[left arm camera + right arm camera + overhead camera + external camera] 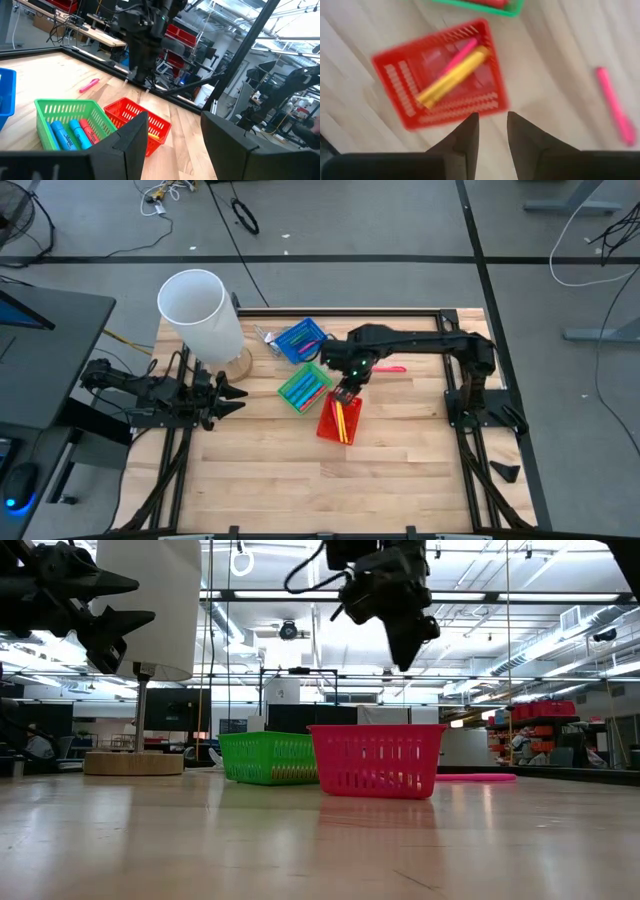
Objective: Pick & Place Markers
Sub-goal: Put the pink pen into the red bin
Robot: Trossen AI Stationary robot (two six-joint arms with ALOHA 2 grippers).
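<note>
A red basket (440, 75) stands on the table with two yellow markers (452, 75) and a pink marker (462, 52) lying in it. My right gripper (492, 122) hangs above the basket's edge, pointing down, open, with nothing between its fingers. Another pink marker (615, 105) lies flat on the table toward the right side (392, 368). The green basket (70, 115) holds blue markers (65, 135) and a red one (89, 131). My left gripper (175, 140) waits open at the table's left edge (235, 395).
A blue basket (300, 340) with green markers stands behind the green one. A tall white cylinder (200, 310) on a round wooden base stands at the far left. A dark frame (440, 315) borders the table's far and right sides.
</note>
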